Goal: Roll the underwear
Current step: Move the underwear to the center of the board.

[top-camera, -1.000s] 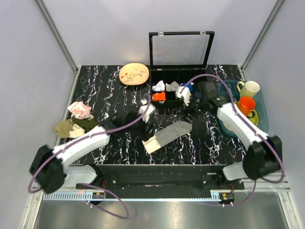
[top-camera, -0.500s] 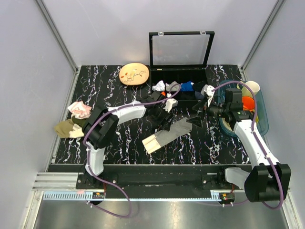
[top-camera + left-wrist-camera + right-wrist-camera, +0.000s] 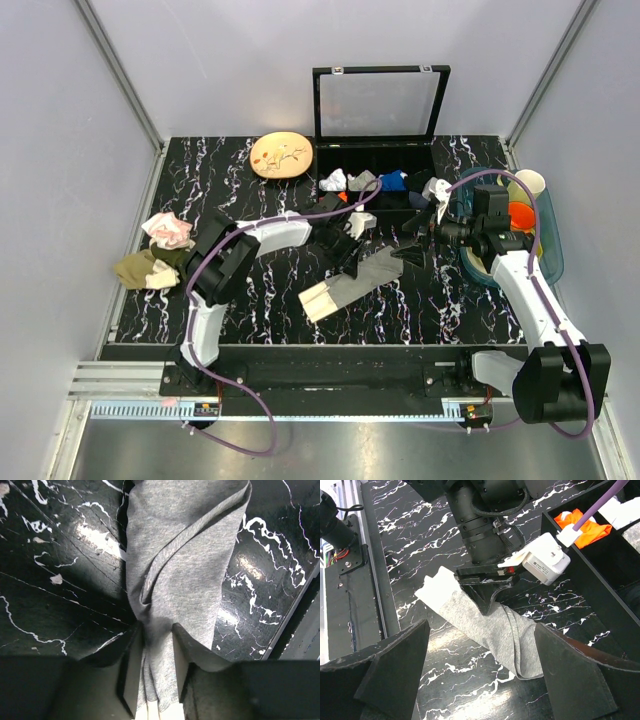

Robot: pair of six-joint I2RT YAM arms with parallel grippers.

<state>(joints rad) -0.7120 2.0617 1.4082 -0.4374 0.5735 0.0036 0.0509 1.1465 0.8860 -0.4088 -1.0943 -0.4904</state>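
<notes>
The underwear [image 3: 352,282] is a long grey strip with a cream end [image 3: 318,300], lying slantwise on the black marbled table. My left gripper [image 3: 353,258] is down on its middle. In the left wrist view the grey cloth [image 3: 185,555] bunches into folds between the two fingers [image 3: 157,627], which are shut on it. My right gripper [image 3: 413,240] hovers just past the strip's far right end, jaws wide open and holding nothing. In the right wrist view the underwear [image 3: 520,635] lies between the spread fingers [image 3: 481,625], under the left gripper [image 3: 487,587].
A black compartment box [image 3: 376,160] with its lid up holds rolled cloths behind the underwear. A wooden plate [image 3: 281,155] sits at the back. Pink-and-white cloth [image 3: 168,230] and olive and tan cloths [image 3: 150,268] lie at the left. A blue tray [image 3: 552,240] with cups stands at the right.
My left arm swung right onto the underwear and its jaws closed on the cloth. My right gripper pulled back to the right and opened wide.
</notes>
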